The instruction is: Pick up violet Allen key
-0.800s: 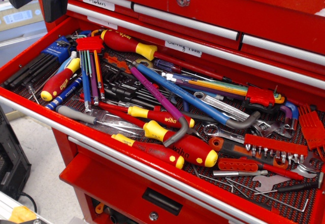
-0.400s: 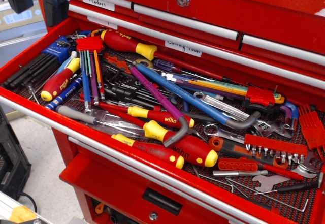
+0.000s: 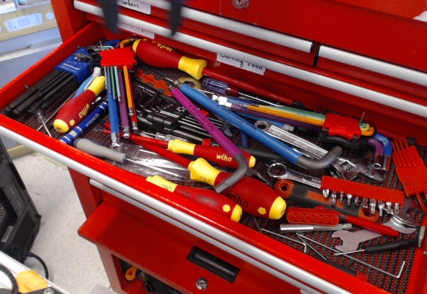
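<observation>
The violet Allen key [image 3: 203, 124] lies slantwise in the middle of the open red drawer [image 3: 47, 144], on top of other tools. Its violet shaft runs from the upper left down to a bare grey bend [image 3: 230, 177] near the red-and-yellow screwdrivers. A similar blue-shafted key [image 3: 247, 126] lies just right of it, crossing near the top ends. My gripper [image 3: 140, 7] is at the top left, motion-blurred, high above the drawer's back edge and well up and left of the violet key. Its two dark fingers [image 3: 107, 4] stand wide apart with nothing between them.
Red-and-yellow screwdrivers [image 3: 230, 187] lie under and beside the key's grey bend. A red-holder set of thin coloured keys [image 3: 119, 87] and a blue-holder set of black keys [image 3: 57, 81] sit at the left. Wrenches and bit holders [image 3: 360, 197] fill the right. Closed upper drawers [image 3: 267, 14] rise behind.
My gripper has swung right from the top left corner to above the drawer's back edge and is now blurred by motion. The tools in the drawer have not moved.
</observation>
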### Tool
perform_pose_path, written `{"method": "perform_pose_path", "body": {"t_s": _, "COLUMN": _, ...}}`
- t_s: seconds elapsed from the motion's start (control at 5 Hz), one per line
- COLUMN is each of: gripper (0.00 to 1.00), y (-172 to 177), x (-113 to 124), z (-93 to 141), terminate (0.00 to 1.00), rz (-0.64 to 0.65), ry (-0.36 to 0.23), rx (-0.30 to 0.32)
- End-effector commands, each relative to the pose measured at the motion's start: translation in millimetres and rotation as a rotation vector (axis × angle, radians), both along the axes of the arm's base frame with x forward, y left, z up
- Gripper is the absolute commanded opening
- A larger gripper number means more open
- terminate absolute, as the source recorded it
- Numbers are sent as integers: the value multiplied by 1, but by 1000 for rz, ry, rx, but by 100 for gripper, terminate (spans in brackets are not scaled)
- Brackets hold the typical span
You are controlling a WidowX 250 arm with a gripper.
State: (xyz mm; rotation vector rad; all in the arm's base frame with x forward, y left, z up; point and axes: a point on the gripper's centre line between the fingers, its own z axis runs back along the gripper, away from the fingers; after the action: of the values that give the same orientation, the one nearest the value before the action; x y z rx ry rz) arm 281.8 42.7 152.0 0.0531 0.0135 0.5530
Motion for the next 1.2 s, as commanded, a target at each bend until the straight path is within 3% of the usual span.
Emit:
{"method": "perform_pose_path", "body": {"t_s": 0.0, "gripper": 100, "y": -24, "x": 38, "z": -18, "terminate": 0, "rz": 275, "ry": -118, "rx": -57}}
{"method": "perform_pose_path", "body": {"t_s": 0.4, "gripper": 100, "y": -44, "x": 51, "z": -56, "terminate": 0, "rz": 301, "ry": -133, "rx": -101}}
{"method": "perform_pose_path", "body": {"t_s": 0.6, "gripper": 100, "y": -44, "x": 47, "z": -76, "terminate": 0, "rz": 265, "ry": -147, "rx": -67}}
{"method": "perform_pose_path", "body": {"t_s": 1.0, "gripper": 100, "y": -42, "x": 41, "z": -110, "terminate": 0, "rz": 220, "ry": -144, "rx": -90}}
